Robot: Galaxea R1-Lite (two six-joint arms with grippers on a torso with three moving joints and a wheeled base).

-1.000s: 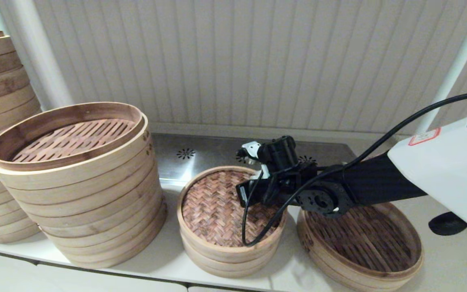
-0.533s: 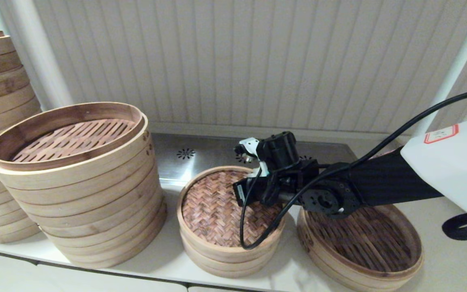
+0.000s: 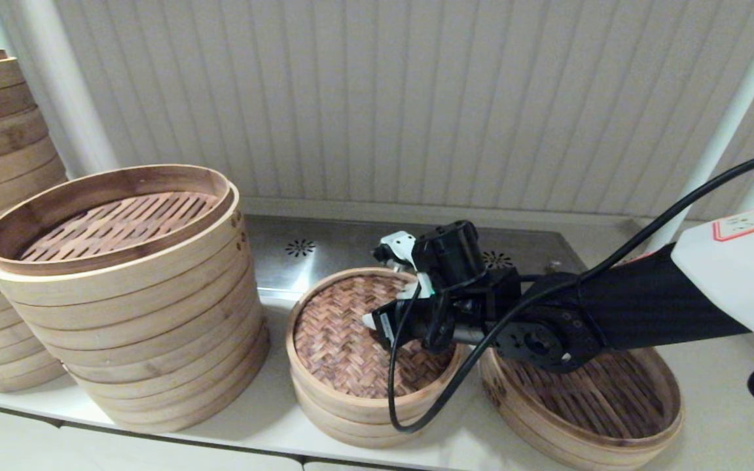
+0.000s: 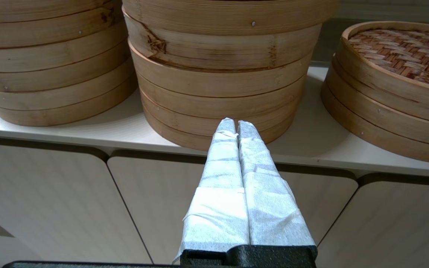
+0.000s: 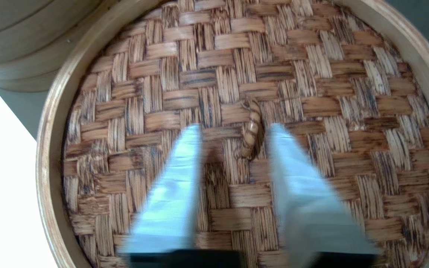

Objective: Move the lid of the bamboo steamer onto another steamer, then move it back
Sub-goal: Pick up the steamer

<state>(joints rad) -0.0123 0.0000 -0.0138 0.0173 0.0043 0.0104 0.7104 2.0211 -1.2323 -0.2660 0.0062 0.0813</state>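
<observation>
Lid: the bamboo steamer lid (image 3: pixel 349 333) lies flat, woven top up, capping the small steamer (image 3: pixel 364 418) at the middle of the counter (image 3: pixel 246 418); round, so it has no long axis.
Lid handle: a small woven loop handle (image 5: pixel 251 130) sits at the centre of the weave; in the right wrist view it runs lengthwise between the fingers, closer to one of them.
Right gripper: the right gripper (image 5: pixel 235 132) hangs low over the lid's centre, fingers (image 5: pixel 177 178) spread apart on either side of the loop, pinching nothing; whether the tips touch the weave I cannot tell.
Lid edges: the pale rim band shows along the left and right sides in the right wrist view; the frame edge cuts it off at the far side and nearest the camera, where the fingers are.
Neighbours: the wide low basket (image 3: pixel 586 399) lies just beside the small steamer on the robot's right; the tall stack (image 3: pixel 128 301) stands near on the left, with a strip of counter between.
Behind: a steel panel (image 3: pixel 324 252), then the ribbed wall (image 3: pixel 377 98).
Cable: the arm's black cable (image 3: pixel 410 399) loops down over the lid's front rim.
Left gripper: the left gripper (image 4: pixel 237 124) is parked below the counter's front edge, fingers pressed together, pointing at the tall stack's base.
</observation>
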